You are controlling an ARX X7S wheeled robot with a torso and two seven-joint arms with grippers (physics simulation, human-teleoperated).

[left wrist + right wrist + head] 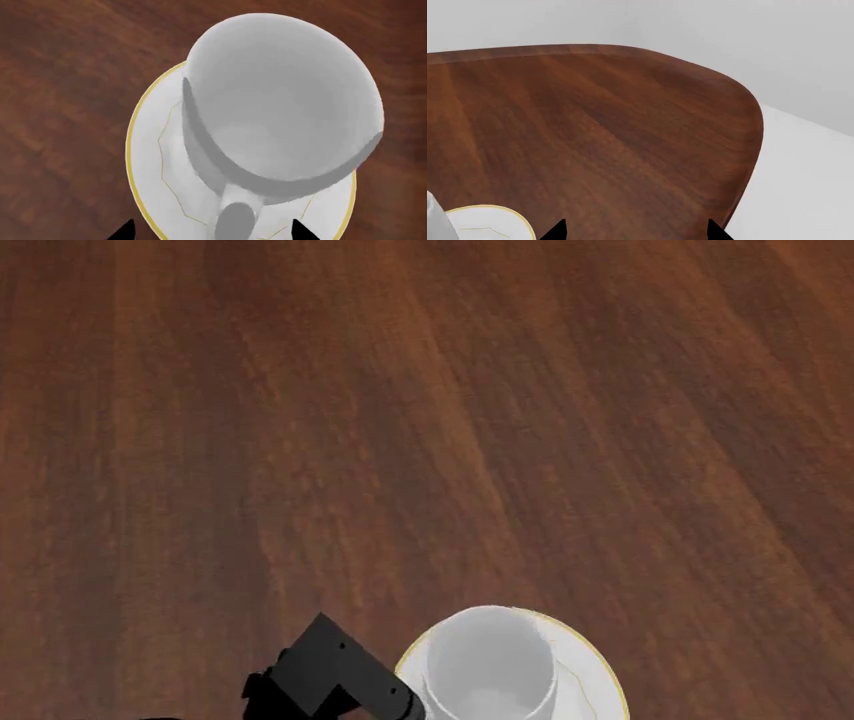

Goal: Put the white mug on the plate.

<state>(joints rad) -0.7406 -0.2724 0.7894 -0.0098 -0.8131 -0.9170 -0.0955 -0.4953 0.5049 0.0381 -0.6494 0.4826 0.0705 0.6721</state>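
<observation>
White mug (pixel 490 665) stands upright on the plate (pixel 595 670), mouth up, inside plain and empty. In the head view the pair sits at the near edge of the wooden table (pixel 400 440), a little toward the robot's right of centre. Mug covers most of the plate's well; the gold rim shows as a crescent on the far and right sides.

Left wrist view looks almost straight down into the mug (pixel 283 100). Plate (pixel 150 165) shows under it with the gold line round its edge and a faint gold polygon on its face. The loop handle (pixel 235 220) points back toward the camera, between the two dark fingertips (pixel 124 232) of the left gripper (pixel 212 232). Tips stand well apart, one on either side of the handle. Only their points show, so whether they touch the mug I cannot tell; nothing is visibly clamped. Jaws read as spread wide.

Head view: black body of the left arm (pixel 327 675) lies just beside the mug on its left, low at the near edge.

Right wrist view: right gripper (pixel 635 231) hovers above bare wood, its two black tips apart with nothing between them. A sliver of the plate (pixel 490 222) and a scrap of the mug's white side (pixel 435 222) are visible. Beyond, the table (pixel 594 115) ends in a rounded corner against a pale floor (pixel 800 185).
</observation>
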